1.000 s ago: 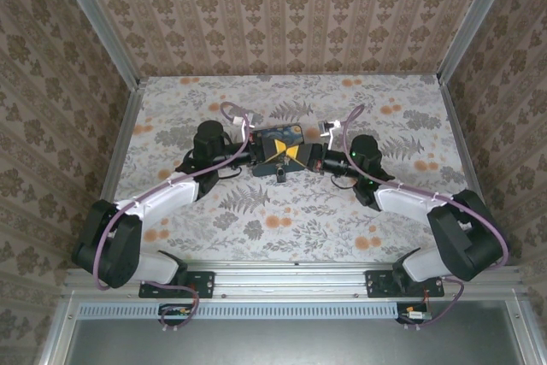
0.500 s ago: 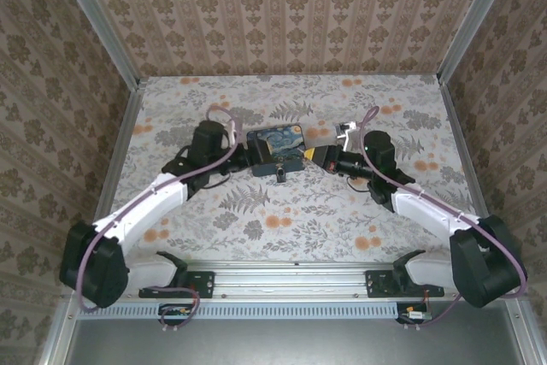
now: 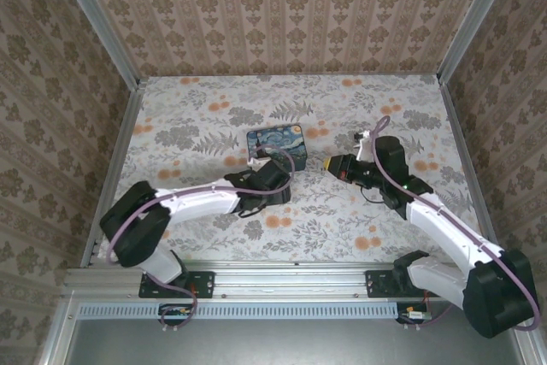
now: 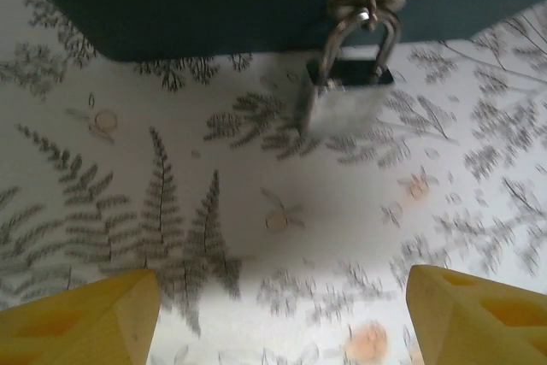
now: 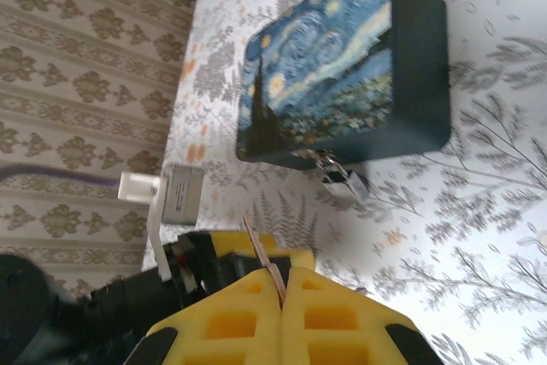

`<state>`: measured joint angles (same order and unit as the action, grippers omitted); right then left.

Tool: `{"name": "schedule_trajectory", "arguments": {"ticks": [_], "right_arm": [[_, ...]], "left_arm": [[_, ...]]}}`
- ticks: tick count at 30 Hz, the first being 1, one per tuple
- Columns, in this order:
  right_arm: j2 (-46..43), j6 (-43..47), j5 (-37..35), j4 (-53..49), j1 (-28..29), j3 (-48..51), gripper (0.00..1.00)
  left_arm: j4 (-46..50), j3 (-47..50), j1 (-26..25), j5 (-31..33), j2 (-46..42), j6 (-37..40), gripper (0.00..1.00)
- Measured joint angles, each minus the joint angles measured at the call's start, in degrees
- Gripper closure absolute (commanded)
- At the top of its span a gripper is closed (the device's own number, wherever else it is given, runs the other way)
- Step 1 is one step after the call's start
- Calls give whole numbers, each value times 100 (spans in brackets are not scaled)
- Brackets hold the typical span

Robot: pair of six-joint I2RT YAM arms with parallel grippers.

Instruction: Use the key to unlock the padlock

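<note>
A silver padlock [image 4: 346, 96] hangs by its shackle from the hasp of the blue swirl-patterned box [image 3: 275, 143], and its body lies on the floral table. My left gripper [image 4: 278, 322] is open, its yellow fingers [image 4: 77, 318] wide apart a short way in front of the padlock, with nothing between them. From above, the left gripper [image 3: 273, 170] sits at the box's near side. My right gripper [image 5: 282, 284] is shut on the key [image 5: 261, 245], whose thin brownish blade sticks out past the fingertips. It hovers right of the box [image 5: 342, 66], apart from the padlock [image 5: 342, 179].
The floral table surface [image 3: 188, 126] is walled in by patterned panels on three sides, with metal rails [image 3: 115, 160] along the edges. The left arm [image 3: 197, 203] stretches low across the near-left of the table. The right arm [image 3: 436, 220] runs along the right side.
My left gripper has opened, and its arm has swung from the box's left to its near side. The right gripper has drawn back to the right, still shut on the key.
</note>
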<state>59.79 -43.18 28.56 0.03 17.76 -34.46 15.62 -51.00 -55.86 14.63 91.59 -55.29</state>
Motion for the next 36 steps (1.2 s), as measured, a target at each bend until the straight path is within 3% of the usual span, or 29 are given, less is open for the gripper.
{"name": "schedule_trajectory", "arguments": {"ticks": [8, 17, 36], "right_arm": [[-90, 85, -96, -313, -179, 151, 100], [-83, 4, -72, -275, -289, 352, 100], [107, -160, 59, 66, -337, 435, 100]], "left_arm": [[-315, -997, 0, 352, 968, 20, 28], [129, -1362, 0, 721, 1451, -155, 34], [216, -1657, 85, 774, 1908, -201, 71]]}}
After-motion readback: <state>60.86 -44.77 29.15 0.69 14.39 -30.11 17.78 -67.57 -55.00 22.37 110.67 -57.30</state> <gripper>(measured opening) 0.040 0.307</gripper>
